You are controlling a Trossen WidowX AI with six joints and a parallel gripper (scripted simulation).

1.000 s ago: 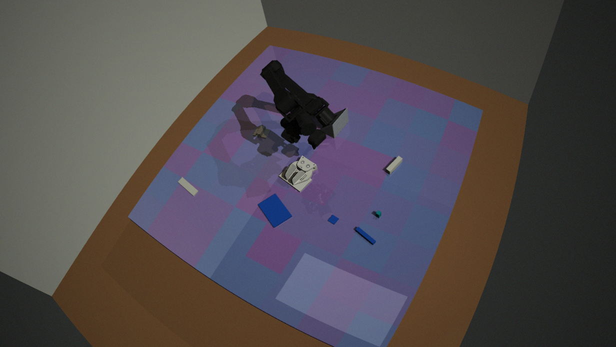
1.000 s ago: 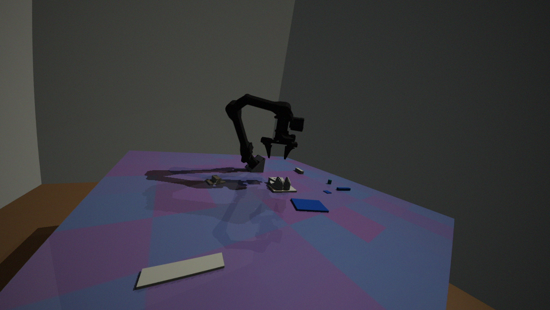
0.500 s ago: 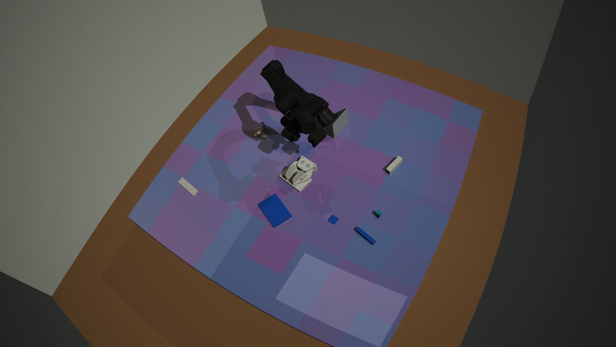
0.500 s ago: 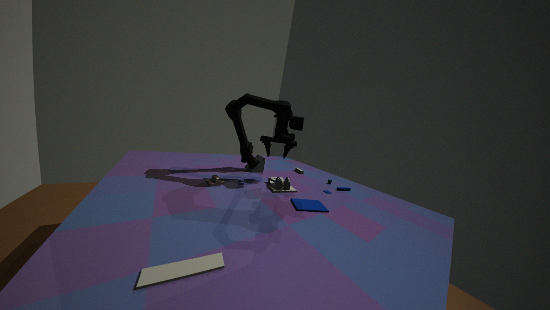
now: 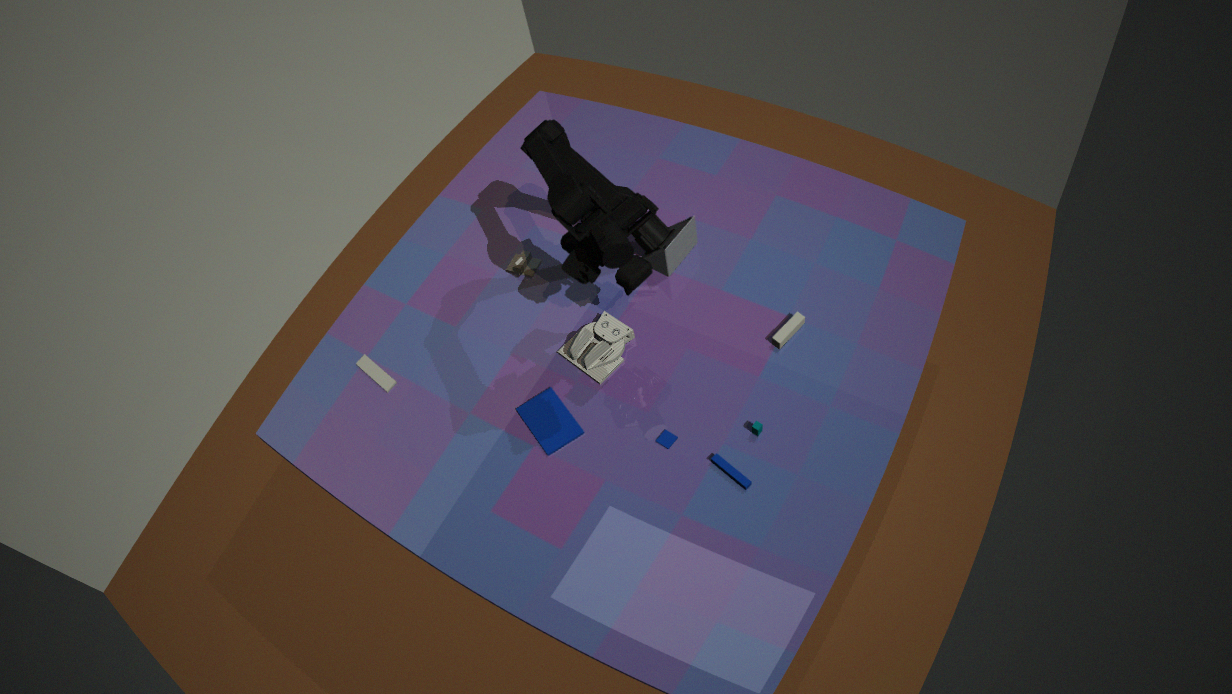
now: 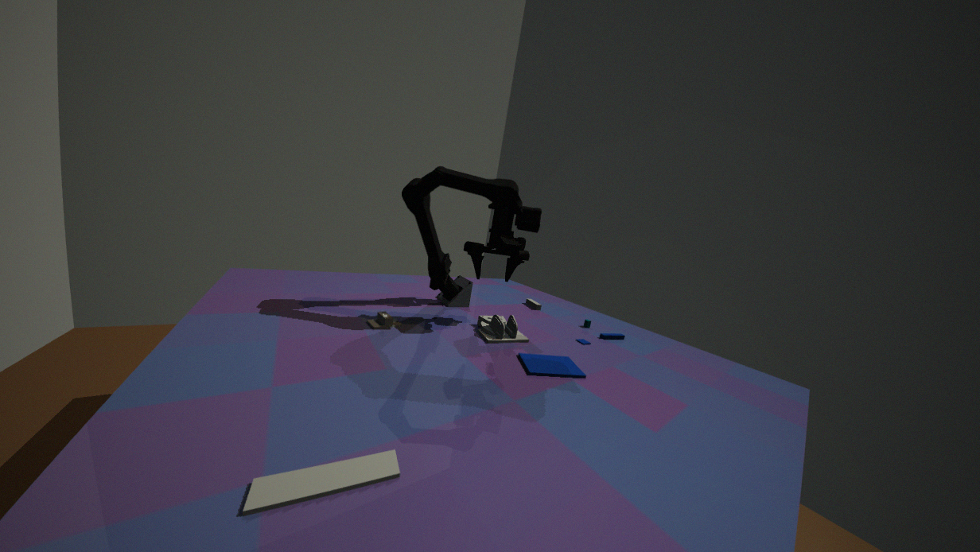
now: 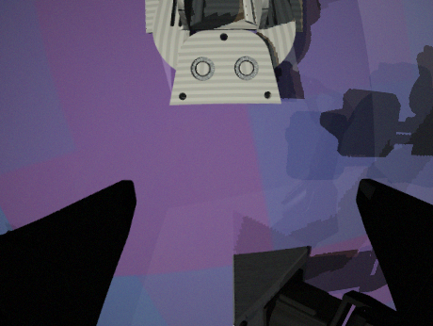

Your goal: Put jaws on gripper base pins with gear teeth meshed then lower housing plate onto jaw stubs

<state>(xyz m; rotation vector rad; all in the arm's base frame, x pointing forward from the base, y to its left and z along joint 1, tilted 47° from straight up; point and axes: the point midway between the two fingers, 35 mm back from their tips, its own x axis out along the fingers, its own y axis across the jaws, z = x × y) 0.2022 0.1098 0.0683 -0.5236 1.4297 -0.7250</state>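
The white housing plate (image 5: 612, 327) (image 7: 223, 85) lies over the rear ends of the two jaws, with a round stub showing in each of its two holes. It looks flat in the wrist view; a slight tilt cannot be ruled out. The left jaw (image 7: 165, 44) and the right jaw (image 7: 284, 42) stick out at its sides, side by side on the white gripper base (image 5: 603, 375) (image 6: 507, 338). The pins and gear teeth are hidden under the plate. My gripper (image 5: 610, 288) (image 6: 492, 278) (image 7: 249, 192) is wide open and empty, above and behind the assembly, clear of it.
A small block fixture (image 5: 519, 262) (image 6: 383, 320) stands in the arm's shadow. A blue plate (image 5: 549, 420) (image 6: 550, 365) lies in front of the base. White bars (image 5: 788, 330) (image 5: 375, 372), a blue bar (image 5: 731, 471), a blue square (image 5: 666, 438) and a teal piece (image 5: 756, 427) lie around.
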